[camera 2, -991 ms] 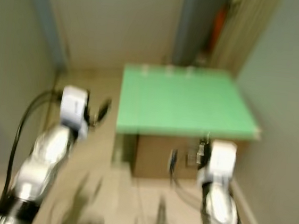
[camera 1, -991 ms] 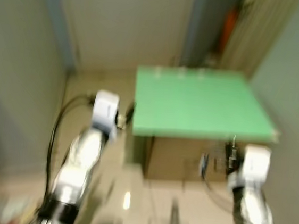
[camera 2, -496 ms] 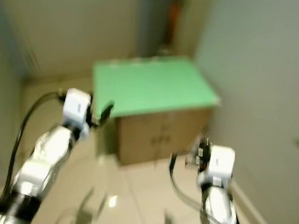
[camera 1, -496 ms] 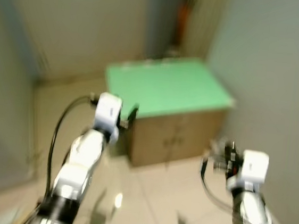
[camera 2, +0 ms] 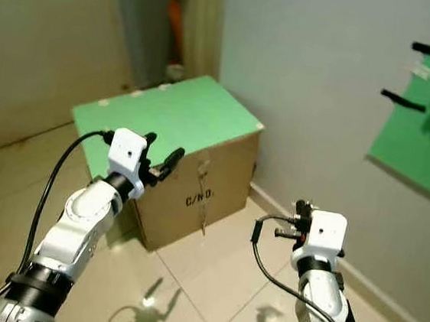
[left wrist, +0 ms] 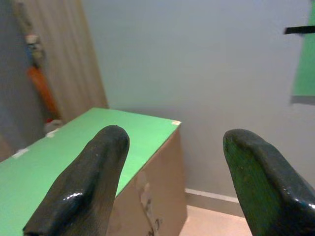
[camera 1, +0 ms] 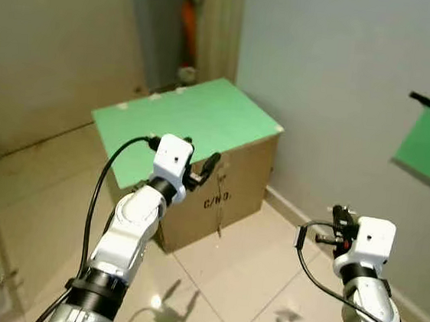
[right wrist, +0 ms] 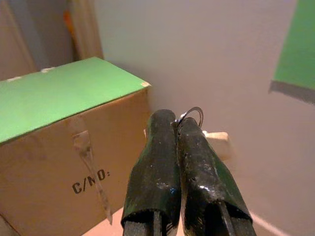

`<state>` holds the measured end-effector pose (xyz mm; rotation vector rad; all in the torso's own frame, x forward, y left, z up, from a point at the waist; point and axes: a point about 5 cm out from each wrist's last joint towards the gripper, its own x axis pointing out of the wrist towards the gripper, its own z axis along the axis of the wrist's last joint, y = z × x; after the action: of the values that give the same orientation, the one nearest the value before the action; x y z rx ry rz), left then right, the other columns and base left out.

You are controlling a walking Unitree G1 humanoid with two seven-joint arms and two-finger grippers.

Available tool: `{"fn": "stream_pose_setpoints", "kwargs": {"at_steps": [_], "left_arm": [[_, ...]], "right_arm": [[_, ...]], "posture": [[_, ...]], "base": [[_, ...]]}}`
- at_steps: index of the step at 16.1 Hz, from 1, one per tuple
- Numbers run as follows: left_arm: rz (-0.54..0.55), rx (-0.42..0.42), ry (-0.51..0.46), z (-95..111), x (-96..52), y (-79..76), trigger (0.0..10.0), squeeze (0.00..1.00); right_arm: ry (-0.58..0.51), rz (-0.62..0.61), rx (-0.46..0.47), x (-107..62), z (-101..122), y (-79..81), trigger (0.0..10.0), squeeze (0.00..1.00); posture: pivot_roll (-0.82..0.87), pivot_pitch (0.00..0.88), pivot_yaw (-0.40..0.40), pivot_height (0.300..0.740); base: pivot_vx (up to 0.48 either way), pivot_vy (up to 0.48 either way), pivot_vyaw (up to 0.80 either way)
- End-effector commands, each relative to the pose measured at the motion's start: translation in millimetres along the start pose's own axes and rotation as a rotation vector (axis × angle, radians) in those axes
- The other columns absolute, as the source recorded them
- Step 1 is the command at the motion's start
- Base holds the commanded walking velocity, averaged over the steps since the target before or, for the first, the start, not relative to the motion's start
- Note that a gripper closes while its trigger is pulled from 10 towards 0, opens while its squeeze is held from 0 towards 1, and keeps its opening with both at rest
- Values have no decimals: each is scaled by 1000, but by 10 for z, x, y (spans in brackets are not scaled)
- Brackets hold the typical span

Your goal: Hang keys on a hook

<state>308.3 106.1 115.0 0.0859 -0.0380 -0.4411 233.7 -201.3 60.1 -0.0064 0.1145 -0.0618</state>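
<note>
Pinched by its thin ring (right wrist: 193, 114) between the clenched right fingers (right wrist: 194, 147), while the left fingers (left wrist: 83, 187) are spread wide, the keys could be dropped before the hooks (camera 2: 401, 99) on the green board (camera 2: 425, 137) are reached.

Two white arms, glossy segmented shells, black collar ring low on the left one. Each ends in a white boxy wrist housing. Left gripper (camera 1: 203, 167): two long black fingers (left wrist: 83, 191), rounded tips, shiny rubbery finish. Right gripper (right wrist: 176, 123): same black fingers. Black cable loops from each wrist housing back along its forearm.
</note>
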Motion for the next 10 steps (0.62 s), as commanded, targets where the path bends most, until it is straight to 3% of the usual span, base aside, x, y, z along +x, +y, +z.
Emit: {"fn": "stream_pose_setpoints", "kwargs": {"at_steps": [1, 3, 5, 9, 10], "left_arm": [[1, -2, 5, -10, -8, 52, 10000, 0], [-53, 22, 7, -7, 18, 7, 10000, 0], [-40, 12, 16, -11, 70, 36, 10000, 0], [-26, 30, 59, -110, 90, 67, 10000, 0], [-22, 61, 73, -145, 93, 56, 10000, 0]], "right_arm": [[-3, 7, 15, 13, -1, 45, 10000, 0], [6, 6, 23, 26, -23, 50, 10000, 0], [-4, 15, 9, 40, -14, 57, 10000, 0], [18, 0, -4, -132, -109, 6, 10000, 0], [17, -15, -11, -184, -123, -12, 10000, 0]], "posture": [[-170, 0, 55, 722], [-166, 0, 49, 722], [-169, 0, 46, 722], [-196, 0, 51, 722], [-208, 0, 54, 722]], "base": [[0, 480, -669], [0, 480, -672], [0, 480, -666], [0, 480, -669], [0, 0, -644]]}}
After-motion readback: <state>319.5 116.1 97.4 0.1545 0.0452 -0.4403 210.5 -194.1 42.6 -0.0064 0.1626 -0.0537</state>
